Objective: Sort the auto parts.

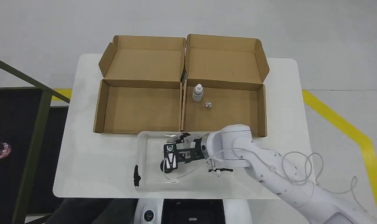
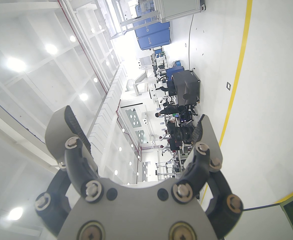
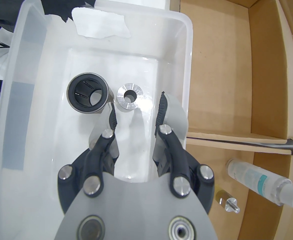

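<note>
A: What do we log for the right pincer (image 3: pixel 137 106)?

B: We have it above the clear bin (image 3: pixel 146 16), jaws partly apart, nothing gripped between them.

A: And the parts in there?

B: We count two on the bin floor. A black-lined bearing (image 3: pixel 87 96) stands on its end with its bore facing the wrist camera. A silver ring (image 3: pixel 130 98) sits just beside it. The ring lies below and ahead of the fingertips, in line with the gap. One fingertip is close to the bearing; we cannot tell if it touches.

A: Bin position?

B: On the table (image 1: pixel 76 153), at the robot's edge, just in front of two open cardboard boxes. Black tape (image 3: pixel 61 3) sits on the bin's rim.

A: Anything sorted?

B: In the right box (image 1: pixel 235 112) we see a spray bottle (image 1: pixel 198 93) standing upright and a small silver stud (image 1: pixel 208 105) near it, not touching. The left box (image 1: pixel 141 109) stands against the right one.

A: Left pincer (image 2: pixel 136 116)?

B: We note it wide open, holding nothing, aimed up toward the hall ceiling.
</note>
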